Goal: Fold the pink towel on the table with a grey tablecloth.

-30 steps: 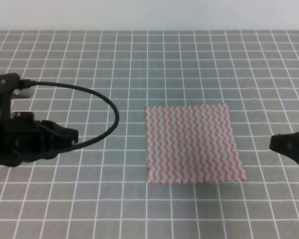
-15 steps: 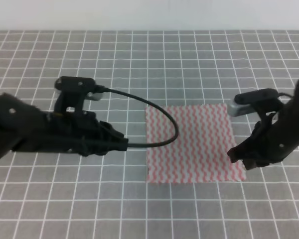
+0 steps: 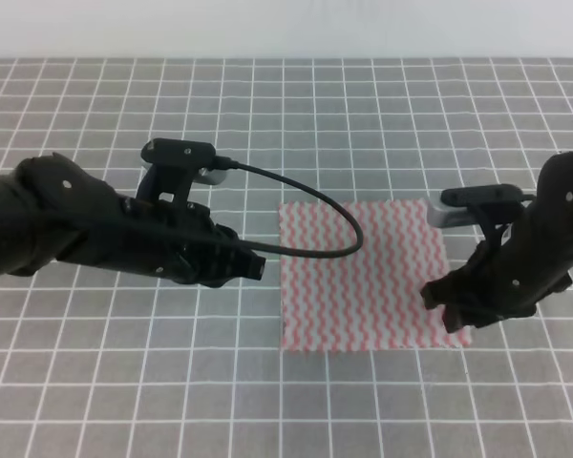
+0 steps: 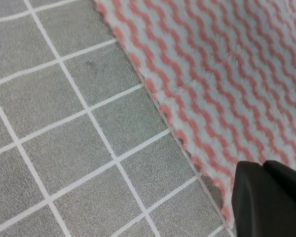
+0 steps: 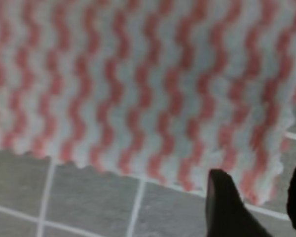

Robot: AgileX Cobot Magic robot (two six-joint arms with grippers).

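Note:
The pink towel (image 3: 358,277) lies flat and spread out on the table with a grey tablecloth (image 3: 267,124), right of centre. My left gripper (image 3: 258,267) hovers just off the towel's left edge; in the left wrist view its fingers (image 4: 251,197) are pressed together, shut, beside the towel's edge (image 4: 227,74). My right gripper (image 3: 441,303) is over the towel's near right corner. In the right wrist view it (image 5: 259,182) is open, with the towel's corner (image 5: 266,168) lying between its two dark fingers (image 5: 222,202).
A black cable (image 3: 310,205) loops from the left arm's wrist over the towel's far left corner. White grid lines cover the grey cloth all around. A pale wall (image 3: 286,29) borders the table's far edge.
Both arms have swung inward. The left gripper went from the table's left side to the towel's left edge. The right gripper came in from the right edge to the near right corner.

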